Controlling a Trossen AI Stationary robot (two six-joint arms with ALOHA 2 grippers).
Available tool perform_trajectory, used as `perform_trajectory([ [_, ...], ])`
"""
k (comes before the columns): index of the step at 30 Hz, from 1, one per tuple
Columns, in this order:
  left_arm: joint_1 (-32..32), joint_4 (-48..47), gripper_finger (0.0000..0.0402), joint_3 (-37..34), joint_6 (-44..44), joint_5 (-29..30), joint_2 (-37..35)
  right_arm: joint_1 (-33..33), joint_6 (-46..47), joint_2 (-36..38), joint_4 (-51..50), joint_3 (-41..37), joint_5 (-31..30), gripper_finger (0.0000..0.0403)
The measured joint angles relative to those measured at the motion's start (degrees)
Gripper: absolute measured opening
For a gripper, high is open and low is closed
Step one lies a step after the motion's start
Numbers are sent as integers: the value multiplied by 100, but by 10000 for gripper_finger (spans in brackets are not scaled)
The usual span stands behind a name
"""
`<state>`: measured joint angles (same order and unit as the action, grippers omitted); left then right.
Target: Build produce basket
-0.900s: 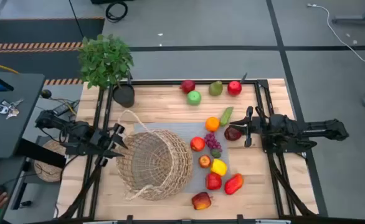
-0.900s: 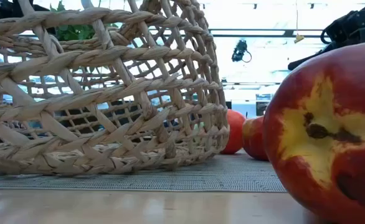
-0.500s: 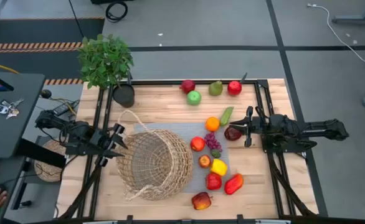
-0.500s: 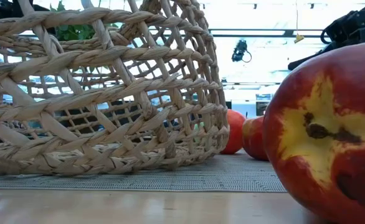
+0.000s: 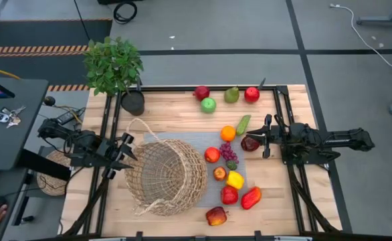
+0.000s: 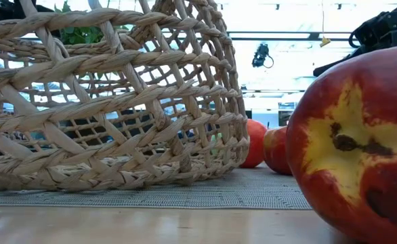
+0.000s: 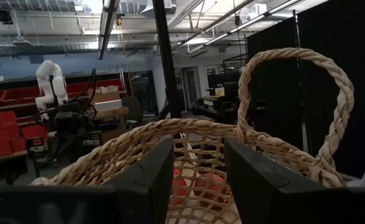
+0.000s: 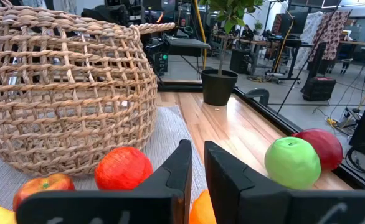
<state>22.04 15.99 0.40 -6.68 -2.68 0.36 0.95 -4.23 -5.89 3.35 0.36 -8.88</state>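
- Table [image 5: 176, 117]: pale wood top with a grey mat; landmark for all entries below is the basket
- Basket [image 5: 167, 176]: large round tan wicker, loose weave, lying on the mat, mouth tipped toward the left arm; one looped handle on its far side, one on its near side; judged empty, though the inside is only partly seen
- Potted plant [image 5: 114, 65]: leafy, in a dark pot, beyond the basket at the table's far left corner; not part of the load
- Left gripper [image 5: 124, 153]: at the basket's left rim, fingers part-way apart with the rim running across just ahead of them; whether it pinches the weave I cannot tell
- Right gripper [image 5: 266, 136]: well to the right of the basket, above the fruit cluster, fingers nearly together and holding nothing; a dark red fruit [image 5: 250, 143] lies just beside it
- Produce, near cluster: red apple [image 5: 212, 154], orange [image 5: 228, 133], green pepper [image 5: 243, 124], purple grapes [image 5: 229, 154], yellow piece [image 5: 235, 179], red pieces [image 5: 251, 197], all on or by the mat right of the basket
- Produce, far row: red, green and pear-like pieces [image 5: 231, 95], beyond the basket to the right
- Step, as judged: opening stage, both arms still, no produce loaded
- Next move calls for: right fingers to part, then settle over the nearest fruit
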Motion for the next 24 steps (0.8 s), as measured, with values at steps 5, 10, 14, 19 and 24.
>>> perform_trajectory([
  [5, -2, 0, 145, -2, -2, 0, 0, 0, 0, 0, -1, 1, 0, 50],
  [10, 0, 0, 150, 0, -1, 2, 0, 1, 0, -1, 0, 2, 0, 50],
  [14, 0, 0, 150, 0, 0, 2, 0, 0, 0, 0, -2, 0, 0, 50],
  [19, -2, 1, 150, -2, -2, 2, 0, 0, 0, -2, 0, 0, 0, 50],
  [24, 0, 0, 146, 0, -2, 0, 0, 0, 0, 0, 0, 1, 0, 50],
])
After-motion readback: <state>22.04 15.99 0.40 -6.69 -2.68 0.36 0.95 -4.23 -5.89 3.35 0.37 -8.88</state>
